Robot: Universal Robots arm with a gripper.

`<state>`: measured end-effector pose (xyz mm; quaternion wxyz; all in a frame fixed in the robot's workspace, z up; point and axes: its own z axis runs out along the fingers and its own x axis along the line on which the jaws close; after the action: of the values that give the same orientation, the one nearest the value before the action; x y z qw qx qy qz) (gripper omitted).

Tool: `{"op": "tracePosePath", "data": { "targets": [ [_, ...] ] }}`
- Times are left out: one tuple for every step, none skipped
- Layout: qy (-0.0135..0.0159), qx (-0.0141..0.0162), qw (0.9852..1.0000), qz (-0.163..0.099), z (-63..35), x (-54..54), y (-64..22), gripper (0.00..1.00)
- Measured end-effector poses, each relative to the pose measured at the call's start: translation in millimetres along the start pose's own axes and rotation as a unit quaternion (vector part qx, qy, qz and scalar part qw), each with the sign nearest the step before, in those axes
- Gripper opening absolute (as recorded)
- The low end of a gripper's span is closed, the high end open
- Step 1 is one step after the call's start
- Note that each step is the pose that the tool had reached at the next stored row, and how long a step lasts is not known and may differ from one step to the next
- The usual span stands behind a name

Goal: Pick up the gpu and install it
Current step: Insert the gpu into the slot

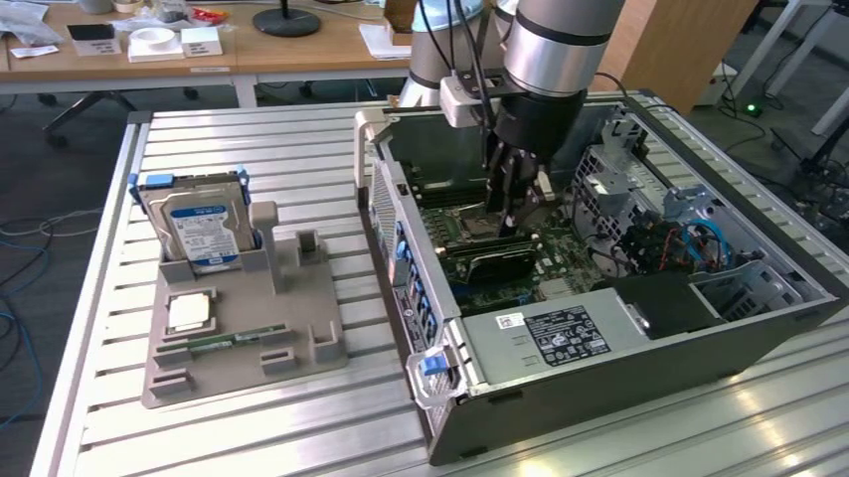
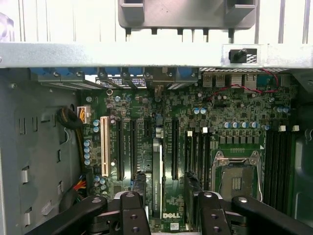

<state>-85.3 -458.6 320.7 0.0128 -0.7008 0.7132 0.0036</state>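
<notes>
my gripper (image 2: 166, 208) stands part open over the gpu (image 2: 157, 178), upright in its motherboard (image 2: 234, 122) slot; seating it looks like the step in hand.

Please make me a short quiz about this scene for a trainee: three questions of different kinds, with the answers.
1. True or false: the fingers are shut on the gpu.
2. Where is the hard drive? A: on the floor. B: in the grey holder. C: between the fingers.
3. What does the gpu stand on?
Key: 1 false, they are open. 2 B. 3 the motherboard, edge-on between the fingers.
</notes>
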Motion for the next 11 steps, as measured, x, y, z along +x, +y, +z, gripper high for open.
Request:
{"op": "tracePosePath", "data": {
  "targets": [
    [0.0001, -0.0001, 1.0000, 0.000, -1.0, 0.0, 0.0, 0.45],
    [-0.0001, 0.0000, 1.0000, 0.000, -2.2, -0.1, 0.0, 0.45],
    [-0.0001, 0.0000, 1.0000, 0.000, -4.5, -0.1, 0.0, 0.45],
    [0.0000, 0.0000, 1.0000, 0.000, -7.2, -0.2, -0.1, 0.45],
    [-0.0001, 0.0000, 1.0000, 0.000, -10.5, -0.3, -0.1, 0.45],
    [-0.0001, 0.0001, 1.0000, 0.000, -13.8, -0.4, -0.1, 0.45],
    [-0.0001, 0.0000, 1.0000, 0.000, -17.2, -0.4, -0.2, 0.45],
    [-0.0001, 0.0000, 1.0000, 0.000, -19.9, -0.5, -0.2, 0.45],
    [-0.0001, 0.0000, 1.0000, 0.000, -21.9, -0.6, -0.3, 0.45],
    [-0.0001, 0.0000, 1.0000, 0.000, -23.9, -0.6, -0.3, 0.45],
    [-0.0001, 0.0000, 1.0000, 0.000, -26.1, -0.6, -0.3, 0.45]
  ]
}}
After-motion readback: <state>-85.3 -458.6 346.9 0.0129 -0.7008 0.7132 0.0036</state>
